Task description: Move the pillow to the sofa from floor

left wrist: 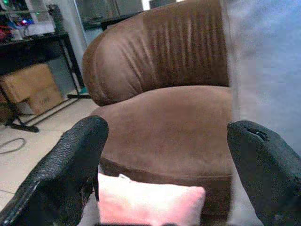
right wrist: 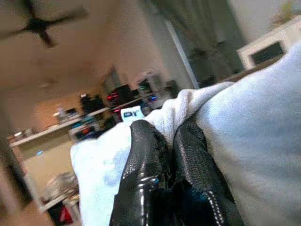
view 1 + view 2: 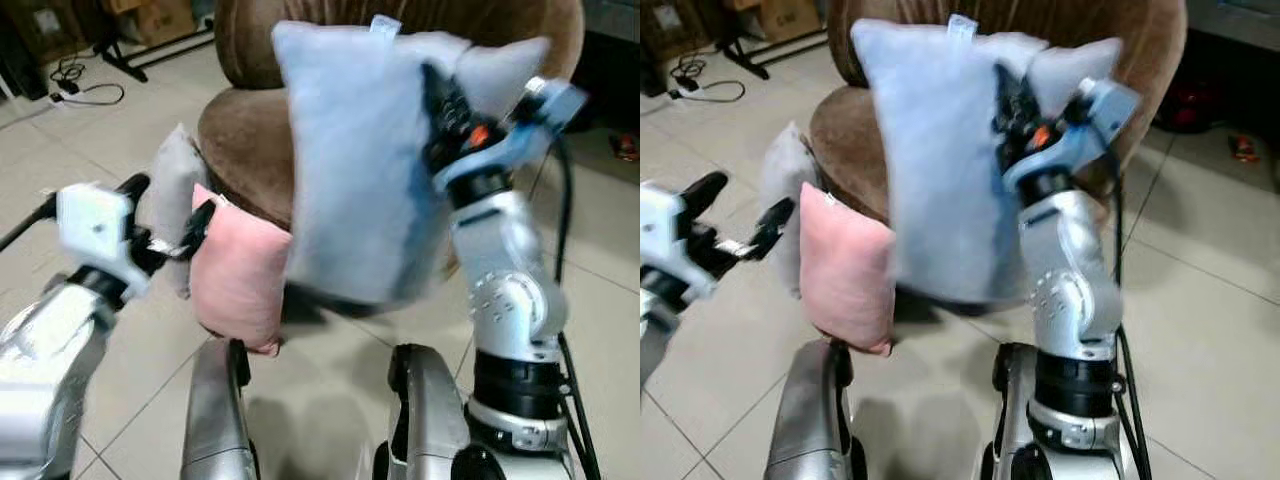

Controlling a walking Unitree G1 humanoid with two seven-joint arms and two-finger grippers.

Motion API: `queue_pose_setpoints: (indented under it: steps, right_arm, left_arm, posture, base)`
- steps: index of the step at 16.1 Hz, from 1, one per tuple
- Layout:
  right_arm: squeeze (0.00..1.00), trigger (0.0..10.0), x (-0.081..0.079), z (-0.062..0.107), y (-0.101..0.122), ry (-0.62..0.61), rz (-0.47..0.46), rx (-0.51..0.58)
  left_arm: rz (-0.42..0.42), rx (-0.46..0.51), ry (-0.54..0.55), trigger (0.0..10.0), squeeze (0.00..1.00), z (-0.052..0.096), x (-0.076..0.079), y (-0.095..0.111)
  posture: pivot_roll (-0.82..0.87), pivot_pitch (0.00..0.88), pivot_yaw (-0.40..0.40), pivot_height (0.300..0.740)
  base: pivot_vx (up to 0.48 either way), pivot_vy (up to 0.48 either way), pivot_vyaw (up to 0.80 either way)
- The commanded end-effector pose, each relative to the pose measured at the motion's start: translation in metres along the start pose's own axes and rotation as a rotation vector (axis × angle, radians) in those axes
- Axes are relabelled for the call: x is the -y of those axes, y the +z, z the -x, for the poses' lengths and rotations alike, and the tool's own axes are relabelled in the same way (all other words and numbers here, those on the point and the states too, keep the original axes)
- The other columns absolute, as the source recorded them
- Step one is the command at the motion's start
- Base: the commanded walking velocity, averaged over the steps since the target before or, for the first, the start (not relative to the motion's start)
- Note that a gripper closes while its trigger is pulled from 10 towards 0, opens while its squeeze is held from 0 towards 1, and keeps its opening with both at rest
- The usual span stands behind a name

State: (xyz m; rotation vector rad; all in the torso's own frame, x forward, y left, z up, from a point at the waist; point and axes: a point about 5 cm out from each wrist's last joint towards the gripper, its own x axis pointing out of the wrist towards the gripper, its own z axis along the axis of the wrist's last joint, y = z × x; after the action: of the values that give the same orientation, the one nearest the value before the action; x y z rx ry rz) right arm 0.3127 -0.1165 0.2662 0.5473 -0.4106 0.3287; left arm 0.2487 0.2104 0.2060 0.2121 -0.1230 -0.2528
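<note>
From the left eye view, the right hand (image 3: 440, 105) is raised high with its two black fingers clamped together on a fold of the pale blue pillow (image 3: 350, 160), which hangs clear of the floor in front of the brown sofa (image 3: 250, 140). The pillow is a soft rectangular cushion of fuzzy cloth, sagging under its own weight. A pink pillow (image 3: 240, 275) and a grey pillow (image 3: 170, 195) lean against the sofa's base on the pale tiled floor (image 3: 330, 380). The left hand (image 3: 170, 215) hovers low beside them, fingers apart and holding nothing.

The right eye view shows the same: the blue pillow hangs before the rounded seat.

In the left wrist view, the two fingers (image 1: 70, 165) stand wide apart, framing the sofa's plush, velvety seat and ribbed curved back; the pink pillow sits below the seat edge, and the blue cloth hangs to one side.

In the right wrist view, the fingers (image 2: 146, 165) pinch tight together into bunched, fleecy fabric.

I judge the carry step is under way: lifted, not yet placed. The next move calls for reaching forward over the seat, lowering, then parting the fingers so the pillow settles on the cushion
</note>
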Motion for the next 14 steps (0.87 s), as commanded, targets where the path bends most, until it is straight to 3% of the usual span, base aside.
queue_pose_setpoints:
  steps: [1, 4, 9, 14]
  right_arm:
    - [0.00, 10.0, 0.000, 0.000, 0.003, -0.024, 0.022, -0.005]
    - [0.00, 10.0, 0.013, 0.011, -0.006, -0.125, 0.080, -0.073]
    - [0.00, 10.0, 0.039, 0.057, -0.018, -0.258, 0.198, -0.206]
    - [0.00, 10.0, 0.042, 0.067, -0.019, -0.289, 0.201, -0.225]
  left_arm:
    - [-0.005, -0.064, 0.042, 10.0, 0.00, -0.006, 0.002, -0.010]
    - [-0.009, -0.071, 0.091, 10.0, 0.00, -0.015, 0.011, -0.013]
    - [-0.034, -0.102, 0.098, 10.0, 0.00, -0.007, 0.024, -0.033]
    - [-0.024, -0.111, 0.100, 10.0, 0.00, -0.012, 0.027, -0.040]
  posture:
    - [0.04, 0.000, 0.008, 0.531]
    - [0.03, 0.000, 0.004, 0.556]
    - [-0.01, 0.000, 0.032, 0.606]
    - [-0.03, 0.000, 0.045, 0.651]
  base:
    - [0.000, 0.000, 0.00]
    - [0.000, 0.000, 0.00]
    - [0.000, 0.000, 0.00]
    - [0.000, 0.000, 0.00]
